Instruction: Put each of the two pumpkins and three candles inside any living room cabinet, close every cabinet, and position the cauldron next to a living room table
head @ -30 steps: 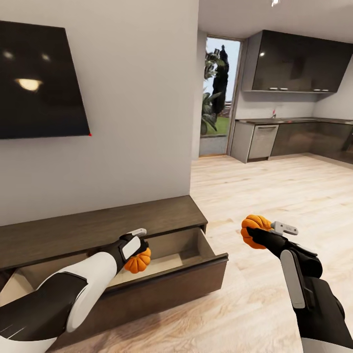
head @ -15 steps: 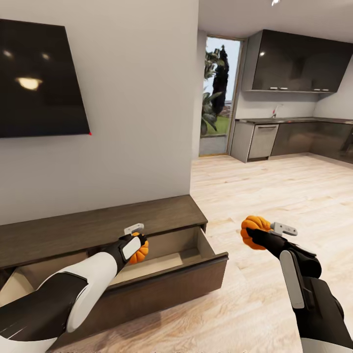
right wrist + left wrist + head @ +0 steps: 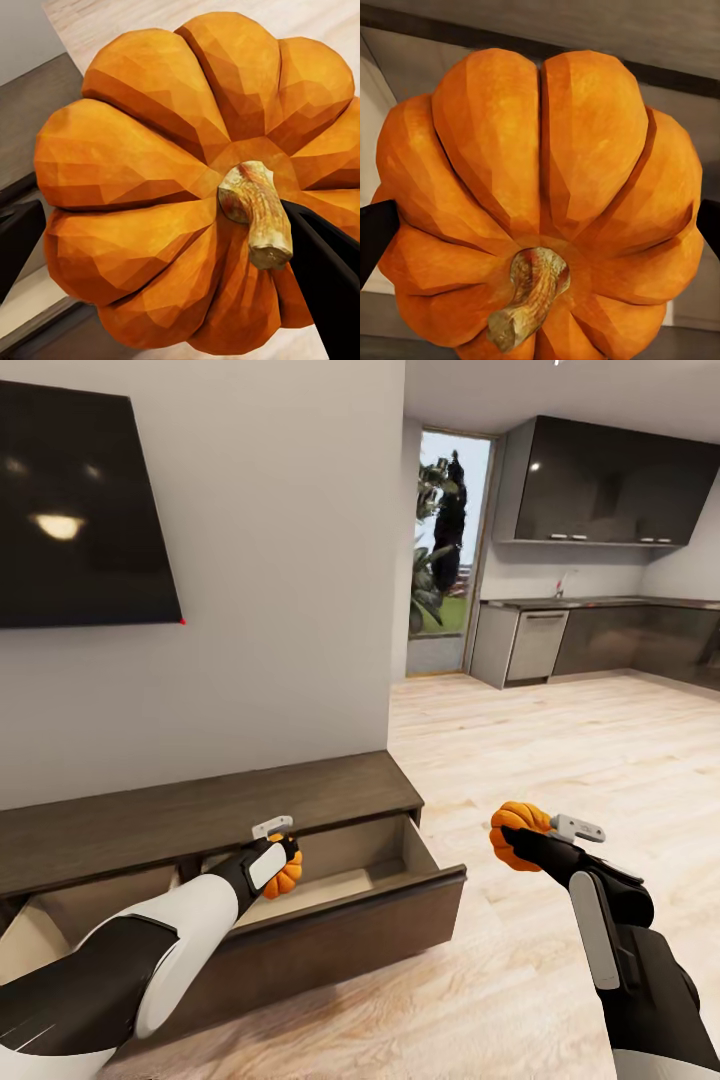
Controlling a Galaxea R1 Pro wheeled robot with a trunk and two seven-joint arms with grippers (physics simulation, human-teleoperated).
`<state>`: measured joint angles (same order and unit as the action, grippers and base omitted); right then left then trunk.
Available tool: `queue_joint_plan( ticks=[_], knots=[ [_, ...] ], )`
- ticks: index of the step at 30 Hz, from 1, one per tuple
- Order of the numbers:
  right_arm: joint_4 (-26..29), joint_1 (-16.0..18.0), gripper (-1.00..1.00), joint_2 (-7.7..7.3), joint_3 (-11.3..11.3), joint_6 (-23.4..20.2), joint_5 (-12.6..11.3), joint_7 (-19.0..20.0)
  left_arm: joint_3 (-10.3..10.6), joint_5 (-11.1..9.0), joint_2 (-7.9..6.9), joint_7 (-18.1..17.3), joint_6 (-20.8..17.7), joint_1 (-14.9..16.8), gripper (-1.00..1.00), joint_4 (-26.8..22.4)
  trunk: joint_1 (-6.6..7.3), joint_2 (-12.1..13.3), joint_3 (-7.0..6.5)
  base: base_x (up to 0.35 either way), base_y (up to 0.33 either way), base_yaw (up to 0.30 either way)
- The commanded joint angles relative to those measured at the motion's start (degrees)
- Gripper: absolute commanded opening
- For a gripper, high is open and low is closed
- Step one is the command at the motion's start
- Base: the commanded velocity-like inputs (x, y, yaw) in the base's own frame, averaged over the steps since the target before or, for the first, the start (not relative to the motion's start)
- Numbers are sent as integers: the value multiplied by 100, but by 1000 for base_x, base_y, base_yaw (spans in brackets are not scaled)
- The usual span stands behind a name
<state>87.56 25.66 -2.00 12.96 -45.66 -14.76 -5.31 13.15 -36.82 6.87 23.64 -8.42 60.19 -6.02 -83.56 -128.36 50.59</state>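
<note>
My left gripper [image 3: 281, 857] is shut on an orange ribbed pumpkin [image 3: 286, 871] and holds it over the open right drawer [image 3: 352, 880] of the long dark brown cabinet [image 3: 200, 815]. That pumpkin [image 3: 540, 202] appears stem-on in the left wrist view. Out over the wood floor to the right of the cabinet, my right gripper [image 3: 522, 837] is shut on the second pumpkin [image 3: 517, 830], seen close up [image 3: 195, 187] in the right wrist view. The drawer's pale inside holds nothing that I can see.
A second open drawer [image 3: 70, 920] lies at the cabinet's left, partly behind my left arm. A black TV [image 3: 85, 515] hangs on the wall above. Light wood floor [image 3: 560, 750] runs right toward a dark kitchen [image 3: 600, 630] and a glass door [image 3: 445, 560].
The left gripper with its pumpkin rose slightly and moved back over the drawer. The right arm stayed put. The view tilted a little.
</note>
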Motion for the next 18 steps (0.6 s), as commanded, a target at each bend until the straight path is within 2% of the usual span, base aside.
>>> queue_joint_plan(
  ticks=[1,18],
  knots=[
    [7,5,-100,-2,-4,-22,-62,-58,56,-19,-1,35,-37,2,-100,-14,-21,-44,24,0,0,0],
    [-9,7,-100,-2,-7,-22,-62,-58,56,-18,-10,35,-37,3,-100,-14,-395,-726,329,0,0,0]
  ],
)
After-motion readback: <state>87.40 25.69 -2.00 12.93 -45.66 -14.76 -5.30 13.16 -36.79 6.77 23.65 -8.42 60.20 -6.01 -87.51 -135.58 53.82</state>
